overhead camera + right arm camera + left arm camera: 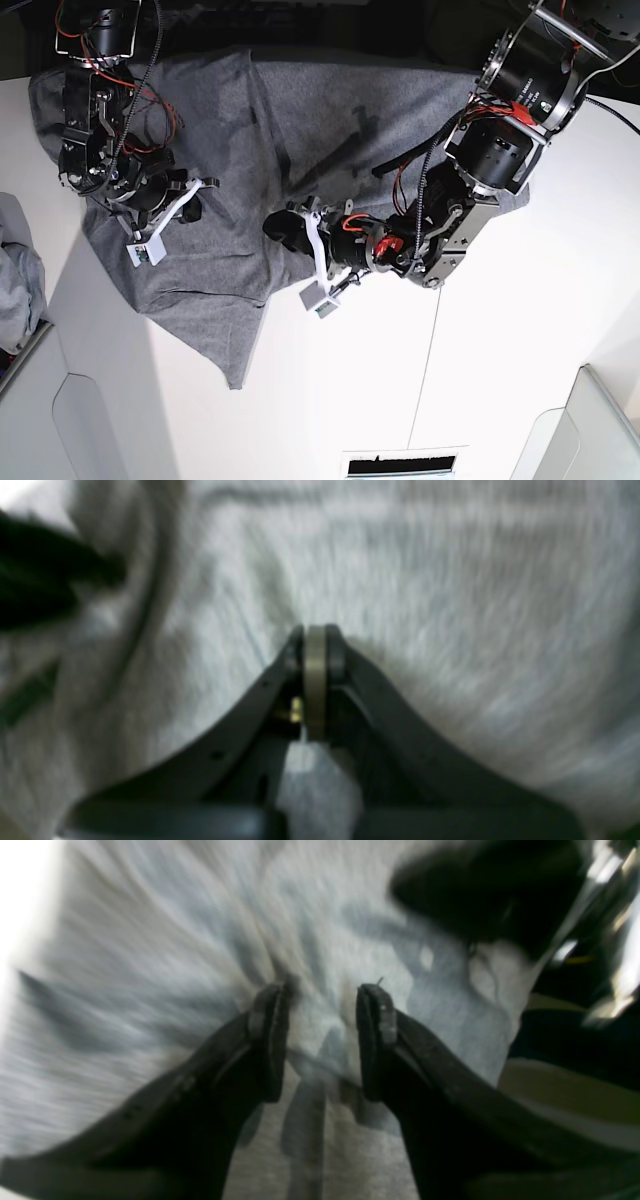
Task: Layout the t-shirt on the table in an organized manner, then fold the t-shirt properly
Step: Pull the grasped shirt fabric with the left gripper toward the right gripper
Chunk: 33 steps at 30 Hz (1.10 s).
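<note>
While the grey t-shirt (pixel 250 150) lay spread and rumpled across the far part of the white counter (pixel 400 380), both arms reached onto it. One corner of the cloth trailed toward the near side in a point, and the far edge ran off into the dark beyond the counter. The left gripper (pixel 322 995) hung over the fabric near the shirt's middle with its jaws apart; the wrist view showed creased cloth between and below the fingers (pixel 272 1035), but blur hid whether they touched it. The right gripper (pixel 315 632) sat over the shirt's other side with its jaws pressed together, and grey fabric filled that wrist view; whether any cloth was pinched could not be told. A paler bundle of cloth (pixel 18 290) lay at the counter's edge, apart from the shirt.
</note>
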Each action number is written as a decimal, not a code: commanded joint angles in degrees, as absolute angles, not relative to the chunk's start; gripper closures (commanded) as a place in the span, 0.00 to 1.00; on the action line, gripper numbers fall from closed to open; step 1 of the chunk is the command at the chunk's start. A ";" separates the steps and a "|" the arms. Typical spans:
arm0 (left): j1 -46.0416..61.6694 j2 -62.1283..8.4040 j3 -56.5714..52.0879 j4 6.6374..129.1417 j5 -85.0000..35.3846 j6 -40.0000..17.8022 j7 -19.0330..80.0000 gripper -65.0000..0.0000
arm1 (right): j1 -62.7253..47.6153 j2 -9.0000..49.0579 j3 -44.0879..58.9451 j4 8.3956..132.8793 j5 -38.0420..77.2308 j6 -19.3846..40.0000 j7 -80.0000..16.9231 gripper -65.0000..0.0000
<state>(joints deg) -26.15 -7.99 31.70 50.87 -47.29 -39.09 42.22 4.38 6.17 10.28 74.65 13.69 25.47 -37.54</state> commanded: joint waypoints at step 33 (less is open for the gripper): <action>-32.10 3.95 25.06 40.75 -22.57 -16.88 13.06 0.61 | -2.39 6.63 10.48 75.46 16.93 25.74 -46.50 1.00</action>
